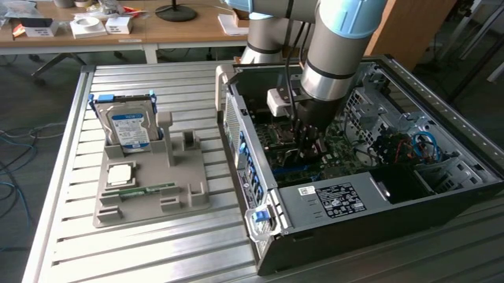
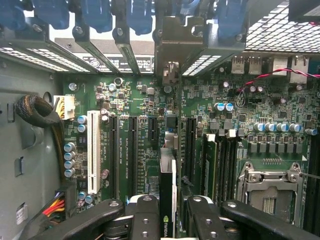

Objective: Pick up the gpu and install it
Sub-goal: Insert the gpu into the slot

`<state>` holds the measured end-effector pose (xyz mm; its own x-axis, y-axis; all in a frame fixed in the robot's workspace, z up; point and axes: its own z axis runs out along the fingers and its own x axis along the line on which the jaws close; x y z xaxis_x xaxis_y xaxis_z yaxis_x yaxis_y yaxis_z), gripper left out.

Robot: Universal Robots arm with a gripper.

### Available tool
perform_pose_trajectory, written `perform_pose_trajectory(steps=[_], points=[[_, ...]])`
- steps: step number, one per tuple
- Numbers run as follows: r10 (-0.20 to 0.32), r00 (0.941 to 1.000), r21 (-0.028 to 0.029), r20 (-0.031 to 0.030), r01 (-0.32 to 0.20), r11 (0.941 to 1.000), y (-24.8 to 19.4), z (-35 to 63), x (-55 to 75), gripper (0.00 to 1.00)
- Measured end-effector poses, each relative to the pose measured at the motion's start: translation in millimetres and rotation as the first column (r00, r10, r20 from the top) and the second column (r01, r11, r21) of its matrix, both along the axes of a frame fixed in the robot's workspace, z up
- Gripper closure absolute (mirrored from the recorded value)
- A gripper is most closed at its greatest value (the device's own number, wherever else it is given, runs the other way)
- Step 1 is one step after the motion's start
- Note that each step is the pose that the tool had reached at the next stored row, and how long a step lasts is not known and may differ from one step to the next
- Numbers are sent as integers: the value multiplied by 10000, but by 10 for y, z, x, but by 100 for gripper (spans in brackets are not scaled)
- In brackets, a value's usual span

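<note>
My gripper (image 2: 171,220) is down inside the open computer case (image 1: 441,194), just over the green motherboard (image 2: 145,145). Its two black fingers (image 2: 145,217) are shut on the gpu (image 2: 167,185). The gpu appears edge-on as a thin dark card with a small green logo, standing upright between the black expansion slots (image 2: 134,150). Its metal bracket (image 2: 172,50) reaches toward the case's rear slot openings. In the exterior view the gripper (image 1: 308,140) hangs under the arm's grey wrist, low over the board in the middle of the case.
A grey parts fixture (image 1: 181,188) lies at the exterior view's left, holding a silver hard drive (image 1: 130,127), a small processor (image 1: 120,173) and a green memory stick (image 1: 146,190). Inside the case are a white slot (image 2: 93,150), a processor socket (image 2: 270,192) and cable bundles (image 2: 37,112).
</note>
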<state>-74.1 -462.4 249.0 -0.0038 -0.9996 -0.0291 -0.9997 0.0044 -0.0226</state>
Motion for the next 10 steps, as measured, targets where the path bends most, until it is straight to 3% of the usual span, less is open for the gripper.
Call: perform_pose_trajectory(steps=[10], points=[[-10,10000,1,0,10,10000,-4,-12,0,74]])
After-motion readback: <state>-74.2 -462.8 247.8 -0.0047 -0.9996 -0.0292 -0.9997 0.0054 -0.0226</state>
